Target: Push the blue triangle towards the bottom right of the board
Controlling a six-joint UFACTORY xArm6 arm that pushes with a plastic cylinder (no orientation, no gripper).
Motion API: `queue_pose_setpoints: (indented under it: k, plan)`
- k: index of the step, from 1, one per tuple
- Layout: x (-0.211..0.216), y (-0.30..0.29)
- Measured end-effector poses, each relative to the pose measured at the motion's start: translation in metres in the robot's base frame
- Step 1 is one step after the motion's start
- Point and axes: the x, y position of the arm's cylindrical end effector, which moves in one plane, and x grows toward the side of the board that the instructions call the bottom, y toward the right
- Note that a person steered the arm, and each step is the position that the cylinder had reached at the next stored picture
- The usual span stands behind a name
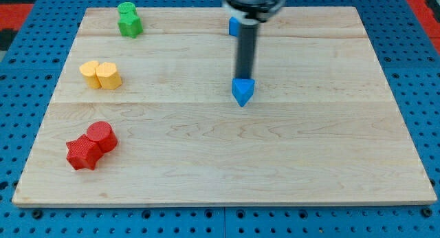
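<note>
Nearest the camera, close to the board's [385,162] bottom left corner, the red blocks [91,144] lie together. Blue triangle [243,91] sits near the middle of the board, slightly toward the top edge. My tip [243,80] touches its top side; it is a bare rod and grasps nothing. If I push off-centre, I think the triangle can rotate and slip aside instead of going toward the bottom right corner.
</note>
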Motion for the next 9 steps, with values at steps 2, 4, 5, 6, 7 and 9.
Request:
queue_pose_setpoints:
  k: [2, 4, 5, 6, 7, 9]
  plan:
    - [0.044, 0.125]
    - [0.009, 0.089]
    - [0.015, 0.073]
    - [0.049, 0.072]
    - [0.058, 0.052]
    - [0.063, -0.036]
